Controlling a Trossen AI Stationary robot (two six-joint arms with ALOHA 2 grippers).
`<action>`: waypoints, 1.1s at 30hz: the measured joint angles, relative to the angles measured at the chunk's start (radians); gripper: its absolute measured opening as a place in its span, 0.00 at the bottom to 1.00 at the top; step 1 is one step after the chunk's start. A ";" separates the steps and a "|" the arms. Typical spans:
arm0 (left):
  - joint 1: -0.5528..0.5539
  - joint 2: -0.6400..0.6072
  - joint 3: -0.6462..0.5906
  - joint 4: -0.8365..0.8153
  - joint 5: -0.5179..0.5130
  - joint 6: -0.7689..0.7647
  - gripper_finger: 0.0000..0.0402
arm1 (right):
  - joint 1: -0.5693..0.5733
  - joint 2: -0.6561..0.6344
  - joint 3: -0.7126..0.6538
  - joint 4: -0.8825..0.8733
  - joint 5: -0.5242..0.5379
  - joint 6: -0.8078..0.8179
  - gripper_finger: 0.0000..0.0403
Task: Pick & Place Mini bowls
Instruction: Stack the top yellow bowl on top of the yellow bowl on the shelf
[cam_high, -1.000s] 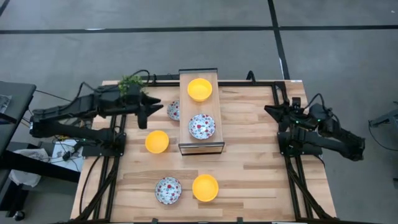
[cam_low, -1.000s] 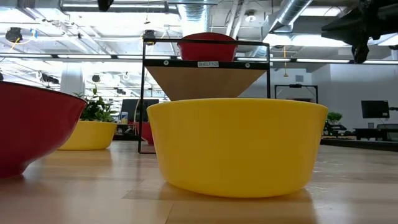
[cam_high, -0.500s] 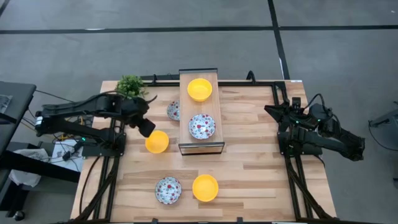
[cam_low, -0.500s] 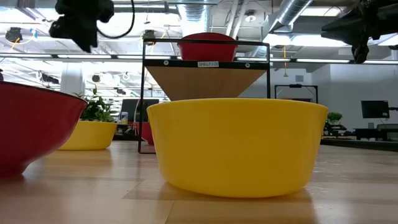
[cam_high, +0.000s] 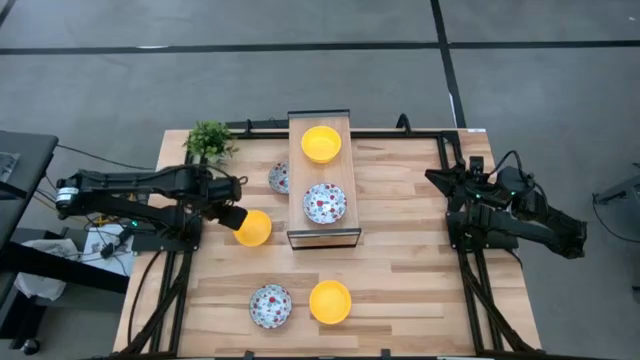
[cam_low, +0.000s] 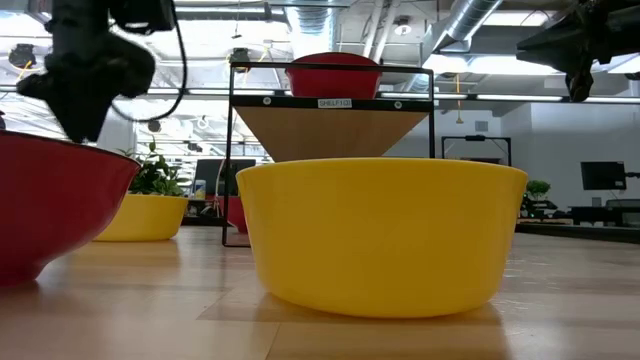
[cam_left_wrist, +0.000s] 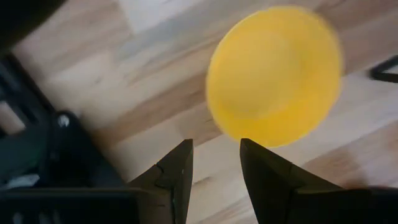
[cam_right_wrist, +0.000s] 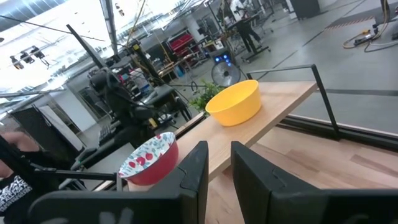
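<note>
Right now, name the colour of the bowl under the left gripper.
Plain yellow bowl; left wrist view shows it best.

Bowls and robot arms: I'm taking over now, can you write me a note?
Left pincer: open, beside the yellow bowl on the table's left, holding nothing.
Right pincer: open, parked at the right edge.
On the shelf: one yellow bowl, one floral bowl.
On the table: a floral bowl beside the shelf, a floral bowl and a yellow bowl in front.
Left: four bowls off the shelf.
</note>
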 joint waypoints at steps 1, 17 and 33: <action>0.000 -0.002 -0.018 0.008 0.009 -0.012 0.33 | 0.000 0.000 0.000 0.000 0.000 0.000 0.14; 0.000 -0.005 -0.198 0.237 0.063 -0.114 0.33 | 0.000 0.000 0.000 -0.014 0.000 0.000 0.14; 0.000 -0.005 -0.200 0.271 0.070 -0.137 0.33 | 0.000 0.000 0.000 -0.031 0.000 0.000 0.14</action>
